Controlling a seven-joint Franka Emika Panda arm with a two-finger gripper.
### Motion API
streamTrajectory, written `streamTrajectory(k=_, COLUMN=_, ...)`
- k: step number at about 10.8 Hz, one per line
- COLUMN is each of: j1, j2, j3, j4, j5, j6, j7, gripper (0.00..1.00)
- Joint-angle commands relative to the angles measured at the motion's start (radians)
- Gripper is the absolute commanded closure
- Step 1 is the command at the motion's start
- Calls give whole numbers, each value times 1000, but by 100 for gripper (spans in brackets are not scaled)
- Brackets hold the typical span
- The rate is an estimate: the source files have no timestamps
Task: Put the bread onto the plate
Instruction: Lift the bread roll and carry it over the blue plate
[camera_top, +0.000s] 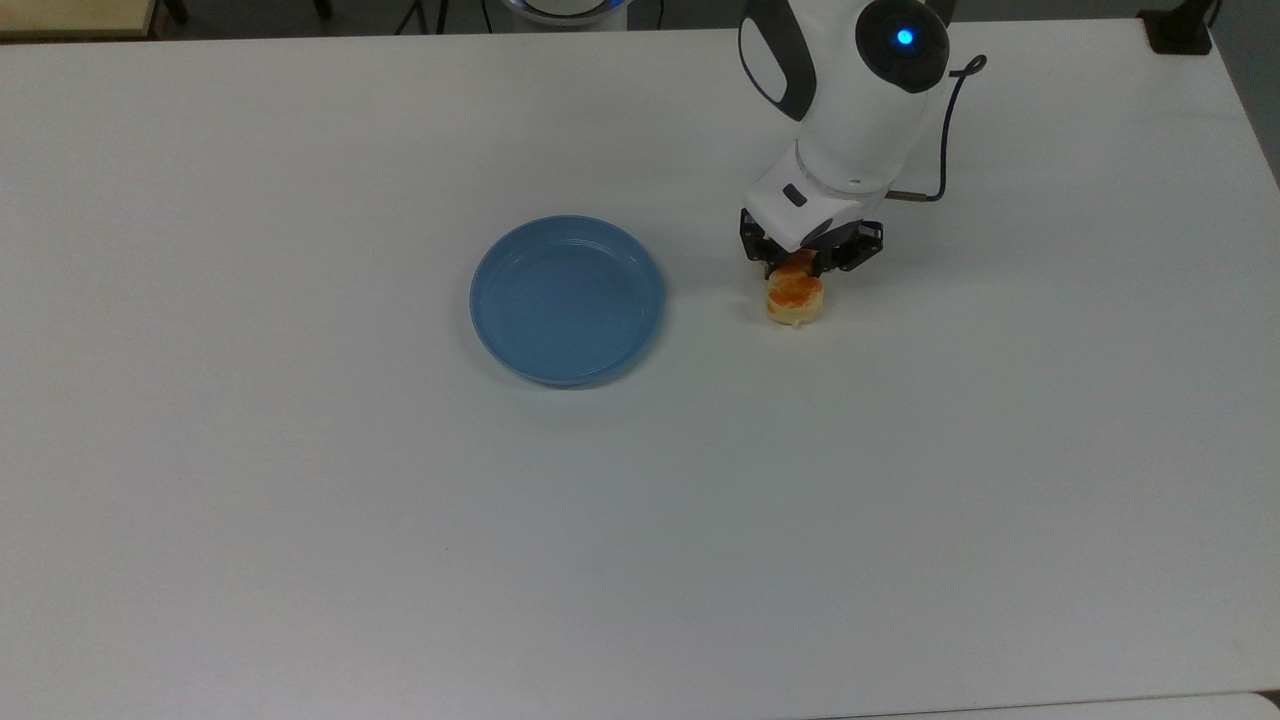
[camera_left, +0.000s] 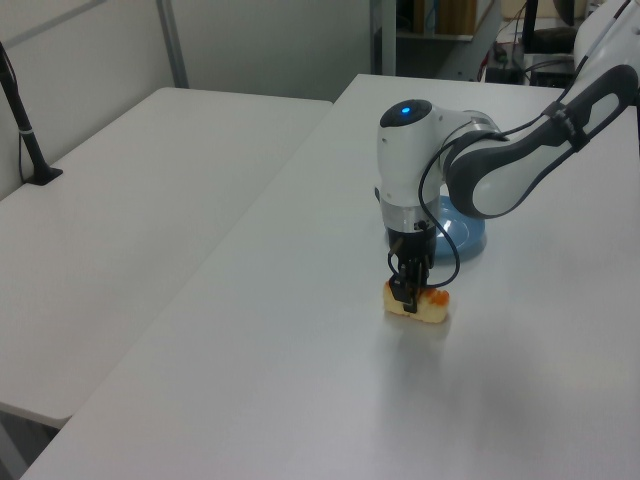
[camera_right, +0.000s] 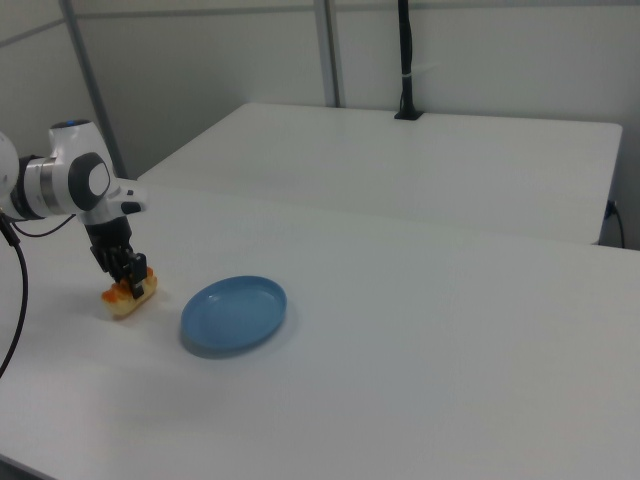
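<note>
The bread (camera_top: 796, 296), a pale-yellow loaf with orange-brown glazed patches, lies on the white table to the right of the plate in the top view. My gripper (camera_top: 803, 262) stands down over the loaf's far end, its fingers pressed against both sides of it. The white hand hides the far part of the loaf. The light-blue round plate (camera_top: 567, 300) sits empty about a plate's width to the top view's left of the bread. In the left view the gripper (camera_left: 410, 294) stands on the bread (camera_left: 430, 311), with the plate (camera_left: 466, 236) behind. In the right view the bread (camera_right: 125, 300) lies left of the plate (camera_right: 235, 313).
The white table (camera_top: 400, 520) is bare around the plate and bread. A black cable (camera_top: 950, 120) loops off the arm's wrist. A second white table (camera_left: 120, 230) stands alongside, with a black post (camera_left: 25, 130) on it.
</note>
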Motion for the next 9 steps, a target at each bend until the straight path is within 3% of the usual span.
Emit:
streamTrajectory(k=1, j1=-55, j2=-106, j3=-3, j4=7, j5=-12, j6=-103, j7=-100, gripper=55)
streamTrajectory(k=5, j1=-221, j2=-221, j3=-28, j4=18, j5=-1, j6=-188, j7=-386, gripper=55)
streamTrajectory(k=9, j1=-272, j2=-163, j3=-92, j4=13, j5=-5, j6=-172, j7=-455, gripper=55)
